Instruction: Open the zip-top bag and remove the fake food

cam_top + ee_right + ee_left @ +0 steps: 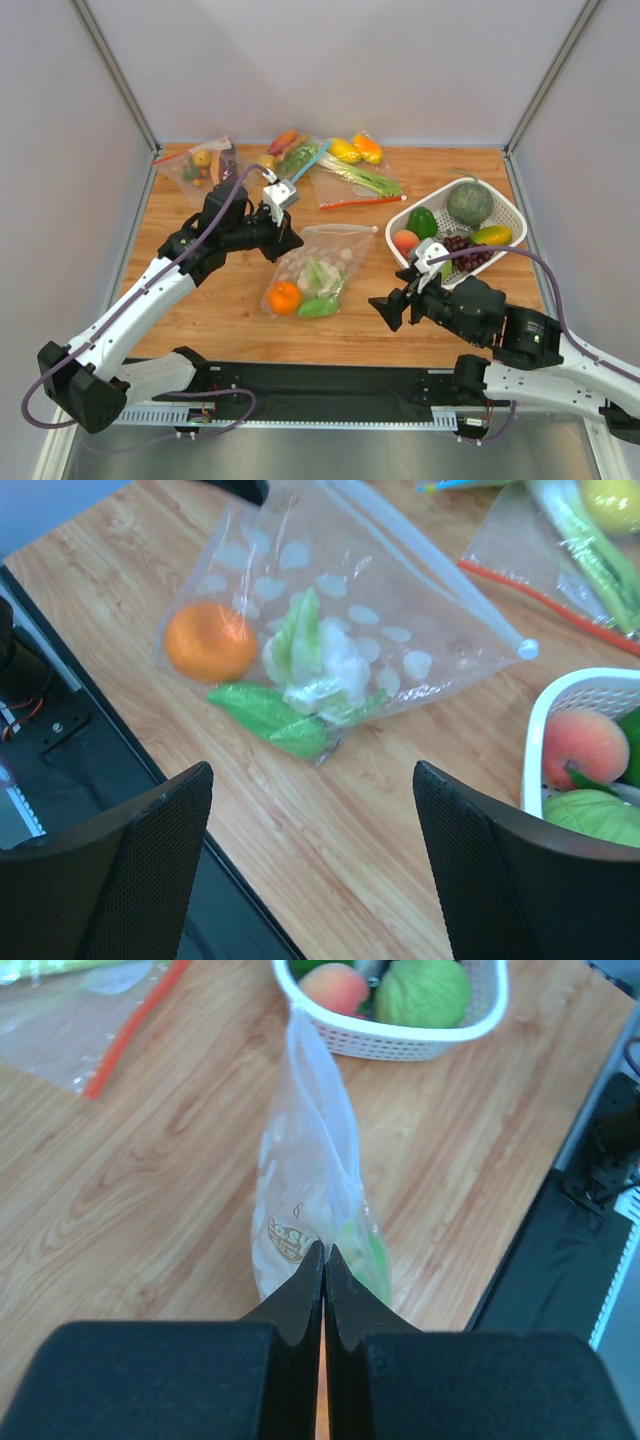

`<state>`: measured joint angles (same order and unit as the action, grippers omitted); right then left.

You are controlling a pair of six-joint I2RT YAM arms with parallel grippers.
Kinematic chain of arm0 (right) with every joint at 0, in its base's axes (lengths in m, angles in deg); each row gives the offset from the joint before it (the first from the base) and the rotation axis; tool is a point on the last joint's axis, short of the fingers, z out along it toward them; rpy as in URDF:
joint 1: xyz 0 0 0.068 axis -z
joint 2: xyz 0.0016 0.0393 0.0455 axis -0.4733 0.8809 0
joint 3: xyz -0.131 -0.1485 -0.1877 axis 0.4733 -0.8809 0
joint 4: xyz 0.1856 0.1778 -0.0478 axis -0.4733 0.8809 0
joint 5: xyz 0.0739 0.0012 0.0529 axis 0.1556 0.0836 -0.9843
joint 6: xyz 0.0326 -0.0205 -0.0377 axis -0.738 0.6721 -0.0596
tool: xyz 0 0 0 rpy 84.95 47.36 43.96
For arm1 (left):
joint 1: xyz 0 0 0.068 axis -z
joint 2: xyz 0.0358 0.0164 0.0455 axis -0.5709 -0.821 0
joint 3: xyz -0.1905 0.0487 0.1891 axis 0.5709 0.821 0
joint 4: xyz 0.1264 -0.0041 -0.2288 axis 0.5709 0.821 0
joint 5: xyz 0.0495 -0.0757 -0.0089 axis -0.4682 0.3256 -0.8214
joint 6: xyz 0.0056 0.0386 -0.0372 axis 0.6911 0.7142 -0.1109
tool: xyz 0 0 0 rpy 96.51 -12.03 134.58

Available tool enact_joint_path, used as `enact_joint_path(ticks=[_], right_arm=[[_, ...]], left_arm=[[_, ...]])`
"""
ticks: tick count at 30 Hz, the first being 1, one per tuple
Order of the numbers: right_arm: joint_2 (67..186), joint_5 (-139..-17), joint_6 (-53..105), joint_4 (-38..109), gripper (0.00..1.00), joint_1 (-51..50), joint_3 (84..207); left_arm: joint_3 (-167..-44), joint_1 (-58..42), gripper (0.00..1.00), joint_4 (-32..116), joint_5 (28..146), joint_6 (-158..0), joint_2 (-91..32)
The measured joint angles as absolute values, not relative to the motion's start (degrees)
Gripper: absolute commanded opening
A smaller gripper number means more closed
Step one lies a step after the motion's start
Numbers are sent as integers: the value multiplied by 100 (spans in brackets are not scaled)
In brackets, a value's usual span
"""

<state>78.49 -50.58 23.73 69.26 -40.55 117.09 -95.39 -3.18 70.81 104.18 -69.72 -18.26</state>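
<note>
The dotted zip-top bag [318,265] hangs above mid-table with its whitish zip strip [430,575] toward the basket. Inside are the orange [285,297], the white cauliflower [318,272] and the glossy green piece [318,307]. They also show in the right wrist view: the orange [210,640], the cauliflower [320,665] and the green piece [268,718]. My left gripper [290,241] is shut on the bag's upper left edge, and the bag [305,1185] hangs from its jaws [325,1250]. My right gripper [385,308] is open and empty, right of the bag [330,590].
A white basket [505,205] at the right holds a melon [469,203], grapes [470,255], a peach [405,241] and other fruit. Bags with red zip strips [360,202] and a blue one [312,160] lie at the back. A black mat [320,380] runs along the near edge.
</note>
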Motion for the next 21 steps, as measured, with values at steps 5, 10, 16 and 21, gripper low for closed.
enact_joint_path(ticks=[5,10,16,21], right_arm=[[8046,-4772,2631,6692,85,-4055,12004],[8588,-4623,2979,6333,86,-4033,12279],[9248,-5067,3357,6045,86,-3382,12491],[9355,-5668,3455,6019,86,-2553,12491]], left_arm=[[-9539,130,0,7087,10803,-6699,-1823],[-9526,246,0,7061,11334,-6553,-1795],[-9440,299,0,7004,11742,-6424,-1603],[-9429,303,0,7002,11878,-6349,-1520]])
